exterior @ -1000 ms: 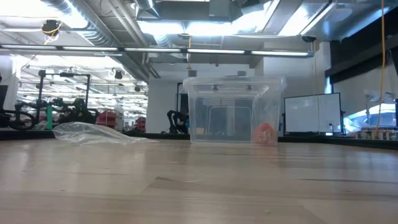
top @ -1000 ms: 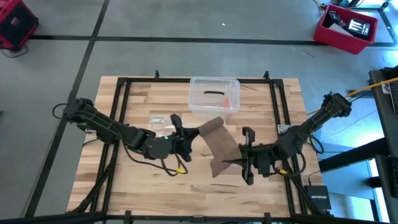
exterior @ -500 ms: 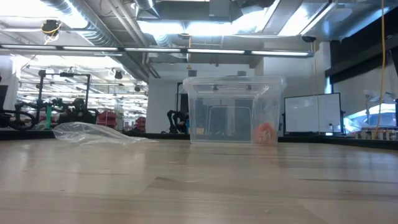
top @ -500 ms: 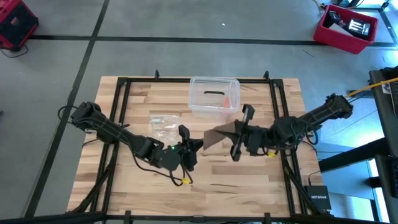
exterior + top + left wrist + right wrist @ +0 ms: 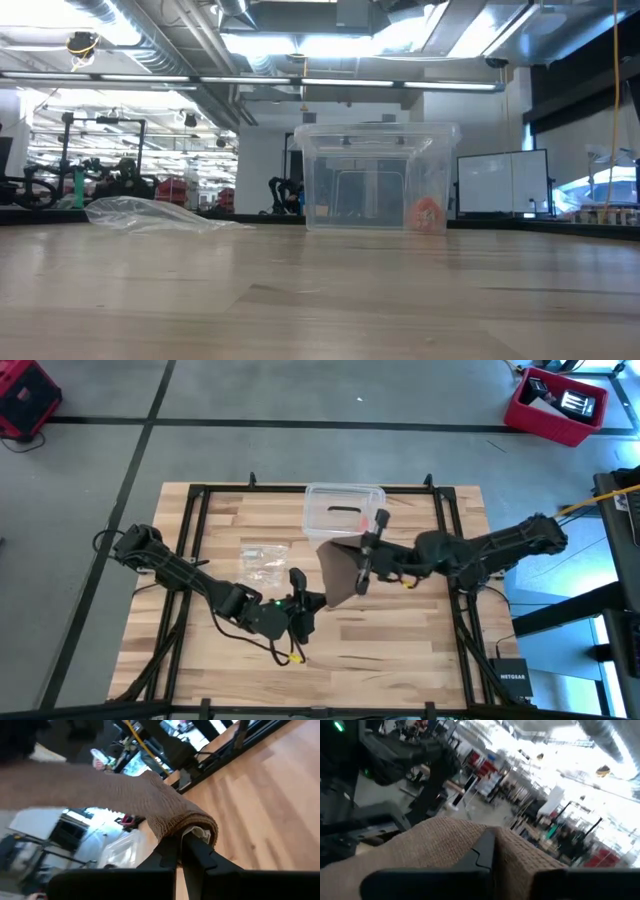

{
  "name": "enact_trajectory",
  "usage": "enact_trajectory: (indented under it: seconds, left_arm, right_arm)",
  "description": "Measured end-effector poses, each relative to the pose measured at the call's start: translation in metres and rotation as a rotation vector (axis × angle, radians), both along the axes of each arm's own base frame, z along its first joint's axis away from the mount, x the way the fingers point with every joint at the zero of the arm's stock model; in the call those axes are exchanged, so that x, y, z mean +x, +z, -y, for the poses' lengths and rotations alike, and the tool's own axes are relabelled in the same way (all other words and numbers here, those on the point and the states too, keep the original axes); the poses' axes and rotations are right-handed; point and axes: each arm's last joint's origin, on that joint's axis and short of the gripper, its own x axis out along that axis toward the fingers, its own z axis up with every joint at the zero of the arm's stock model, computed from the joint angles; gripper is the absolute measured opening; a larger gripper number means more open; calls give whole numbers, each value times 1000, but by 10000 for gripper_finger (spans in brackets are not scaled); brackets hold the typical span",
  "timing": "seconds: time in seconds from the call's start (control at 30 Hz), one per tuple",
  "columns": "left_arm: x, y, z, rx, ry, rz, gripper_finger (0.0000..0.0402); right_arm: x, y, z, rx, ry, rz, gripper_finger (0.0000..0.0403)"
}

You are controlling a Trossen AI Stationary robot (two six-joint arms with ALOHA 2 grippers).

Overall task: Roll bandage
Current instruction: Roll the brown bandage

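Observation:
The bandage [image 5: 340, 568] is a brown cloth strip held above the table's middle between my two grippers. It does not show in the low view. My left gripper [image 5: 308, 603] is shut at the strip's near end, where the cloth is wound into a small roll [image 5: 197, 822]. My right gripper [image 5: 362, 565] stands just in front of the clear box, shut at the strip's far end [image 5: 435, 845]. My left gripper has the bandage's rolled end [image 5: 192, 831] over the free ends of its shut fingers [image 5: 172, 851]; the roll hides the tips. The fingers come nearly level from the table's left. The roll is clear of the table, and the strip runs off it toward my right gripper. My right gripper holds the bandage's flat far end [image 5: 462, 832], coming nearly level from the table's right. Cloth lies on both sides of the dark finger [image 5: 482, 857], which hides the place of contact. That end is lifted clear of the table.
A clear plastic box [image 5: 344, 510] with a small orange thing inside stands at the far middle, right behind my right gripper. A clear plastic bag [image 5: 262, 558] lies left of the bandage. A black frame [image 5: 196, 520] runs around the wooden tabletop.
My right gripper has swung from the near right of the table toward the far edge and the clear box, carrying the bandage's flat end with it. The strip has turned about its rolled end. My left gripper has sunk a little toward the near edge.

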Motion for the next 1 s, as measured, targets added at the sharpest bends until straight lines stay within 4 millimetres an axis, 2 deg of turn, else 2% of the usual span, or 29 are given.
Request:
enact_trajectory:
  seconds: [0.17,0.37,0.5,0.67,0.8,1.0]
  left_arm:
    - [3,-4,-1,-112,-4,22,0]
    - [9,-15,5,-259,14,51,0]
    - [20,-37,11,-363,28,51,0]
    - [31,-65,17,-437,75,29,0]
    - [38,-84,18,-446,103,3,0]
    - [42,-92,13,-432,118,-12,0]
  right_arm:
    - [18,-25,8,51,-24,-127,64]
    - [34,-62,19,204,-52,-328,152]
    - [42,-83,23,313,-13,-443,205]
    - [47,-106,23,375,20,-581,248]
    - [47,-114,22,380,26,-649,267]
    - [47,-116,21,402,64,-662,273]
